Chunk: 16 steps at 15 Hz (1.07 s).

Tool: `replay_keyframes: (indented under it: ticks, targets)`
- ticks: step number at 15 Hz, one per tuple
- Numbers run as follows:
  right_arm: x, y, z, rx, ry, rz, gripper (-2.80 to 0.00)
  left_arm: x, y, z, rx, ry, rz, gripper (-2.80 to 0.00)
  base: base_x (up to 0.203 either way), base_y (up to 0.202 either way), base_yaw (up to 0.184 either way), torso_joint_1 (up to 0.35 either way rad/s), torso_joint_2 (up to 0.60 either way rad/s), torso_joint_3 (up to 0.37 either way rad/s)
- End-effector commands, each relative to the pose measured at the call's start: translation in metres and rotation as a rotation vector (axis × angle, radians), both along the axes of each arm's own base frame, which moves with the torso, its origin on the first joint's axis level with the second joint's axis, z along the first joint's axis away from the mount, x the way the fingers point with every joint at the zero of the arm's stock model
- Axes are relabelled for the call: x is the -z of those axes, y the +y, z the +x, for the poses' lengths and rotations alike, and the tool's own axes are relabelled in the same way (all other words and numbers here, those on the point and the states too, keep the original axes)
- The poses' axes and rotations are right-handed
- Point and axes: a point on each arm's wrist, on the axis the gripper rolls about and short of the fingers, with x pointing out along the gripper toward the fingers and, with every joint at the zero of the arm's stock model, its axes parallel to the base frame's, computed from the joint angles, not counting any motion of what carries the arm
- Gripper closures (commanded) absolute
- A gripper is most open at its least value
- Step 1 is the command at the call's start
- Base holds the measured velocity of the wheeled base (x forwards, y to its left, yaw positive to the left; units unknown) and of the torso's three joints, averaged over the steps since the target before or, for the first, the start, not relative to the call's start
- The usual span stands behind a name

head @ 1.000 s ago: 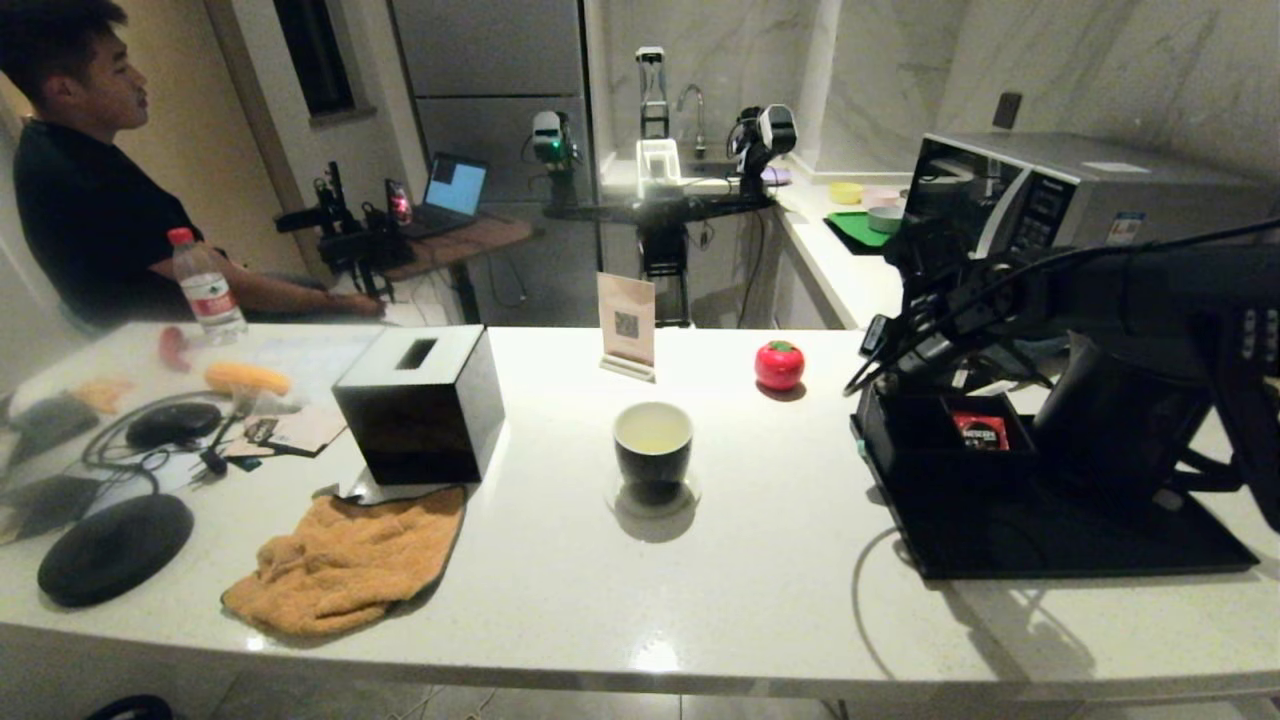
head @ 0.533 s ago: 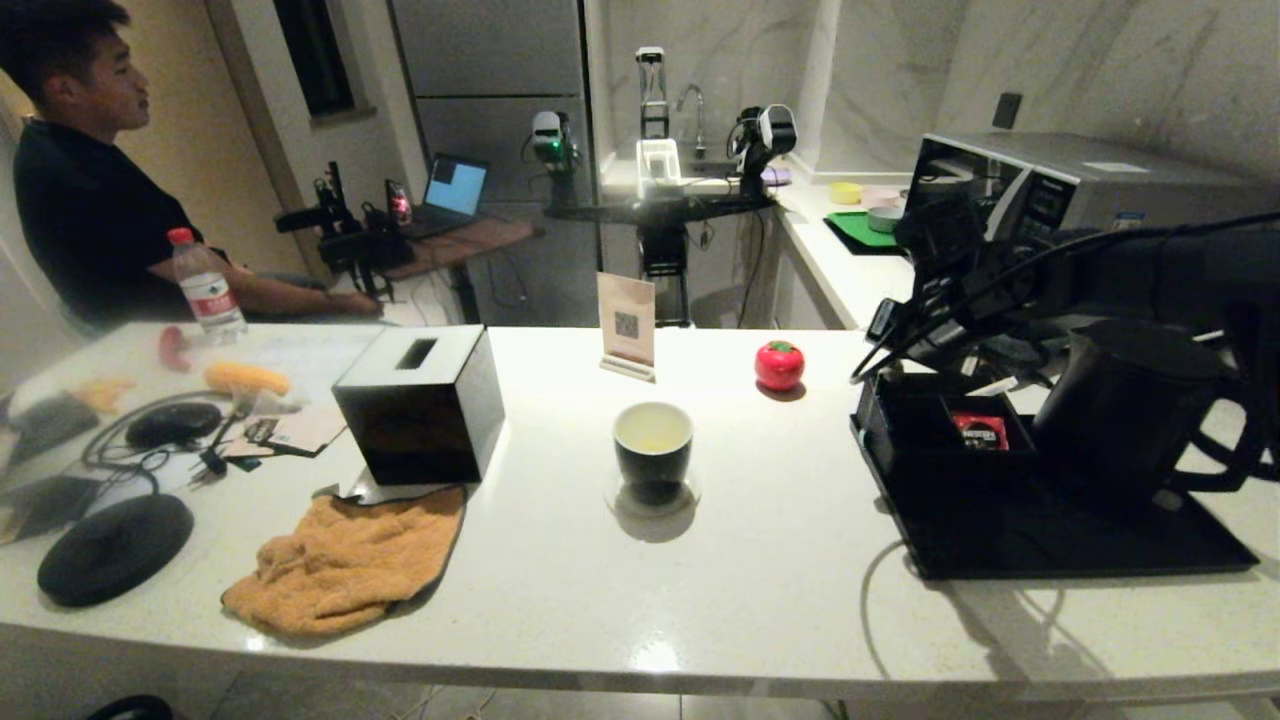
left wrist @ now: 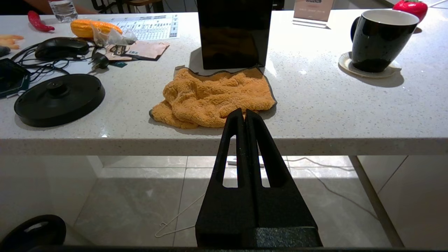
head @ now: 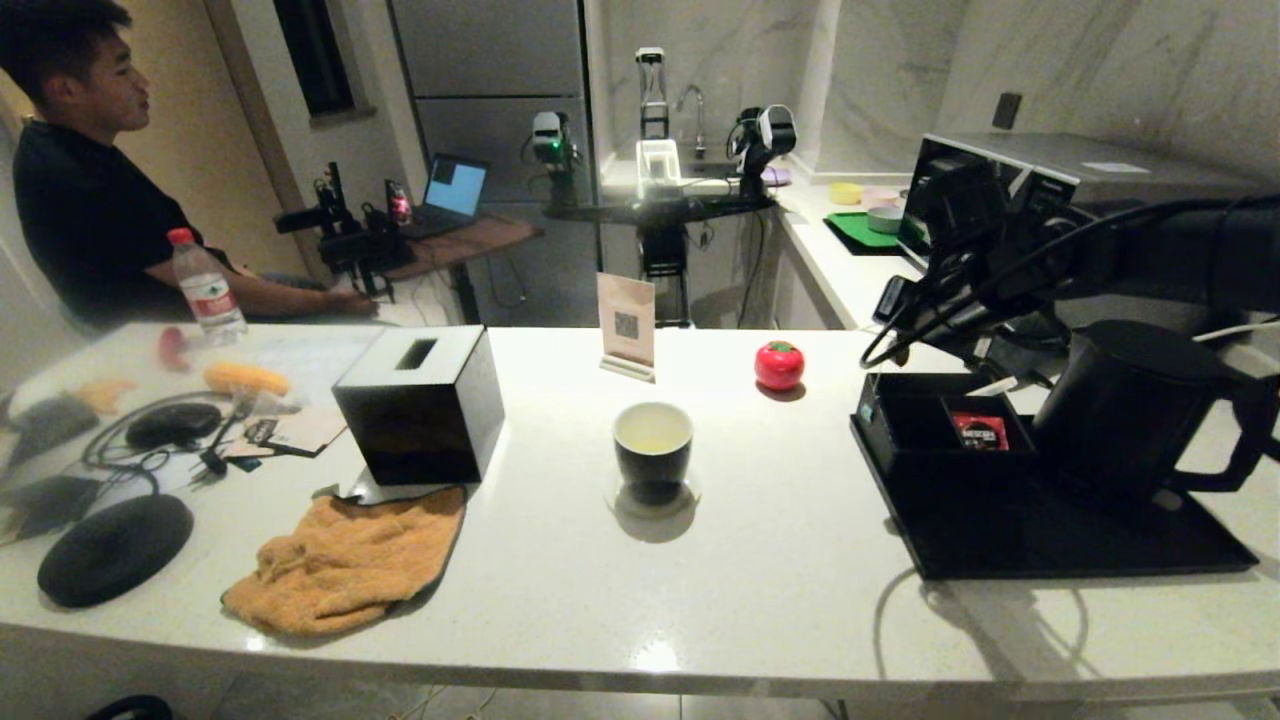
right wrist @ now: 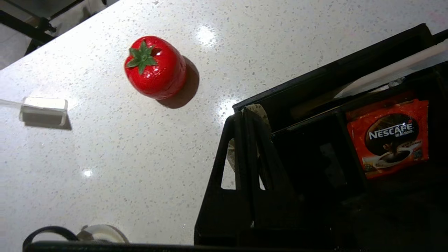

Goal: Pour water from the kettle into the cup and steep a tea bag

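Note:
The black kettle (head: 1125,410) stands on the black tray (head: 1050,545) at the right. The black cup (head: 652,450), white inside with pale liquid, sits on a coaster mid-table; the left wrist view shows the cup (left wrist: 379,38) too. My right gripper (right wrist: 244,111) hovers over the tray's compartment box, shut on the grey-green tea bag (right wrist: 261,112), which sticks out at the tips. My left gripper (left wrist: 244,112) is shut and empty, parked in front of the table's front edge, facing the orange towel (left wrist: 213,96).
A red sachet (right wrist: 390,138) lies in the compartment box. A red tomato-shaped object (head: 779,364) stands beyond the cup. A black square box (head: 420,405), the kettle base (head: 115,548) and cables fill the left. A card stand (head: 626,325) is at the back.
My right arm has lifted up and back from the compartment box, uncovering the kettle it was hiding. The left arm, cup and kettle have not moved.

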Motion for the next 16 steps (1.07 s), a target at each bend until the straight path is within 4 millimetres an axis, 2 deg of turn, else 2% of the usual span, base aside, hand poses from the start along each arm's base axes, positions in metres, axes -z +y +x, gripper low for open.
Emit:
replay_keyframes:
  ticks: [1, 8, 16]
  targets:
    - [-0.014, -0.002, -0.010, 0.001, -0.025, 0.006, 0.00, 0.000, 0.000, 0.000, 0.000, 0.000, 0.000, 0.00, 0.000, 0.000, 0.000, 0.000, 0.00, 0.000]
    - [-0.037, -0.005, -0.025, -0.018, -0.077, -0.004, 0.00, 0.000, 0.000, 0.000, 0.000, 0.000, 0.000, 0.00, 0.000, 0.000, 0.000, 0.000, 0.00, 0.000]
    - [-0.047, 0.005, -0.030, -0.107, -0.106, -0.083, 0.00, 0.000, 0.000, 0.000, 0.000, 0.000, 0.000, 0.00, 0.000, 0.000, 0.000, 0.000, 0.00, 0.000]
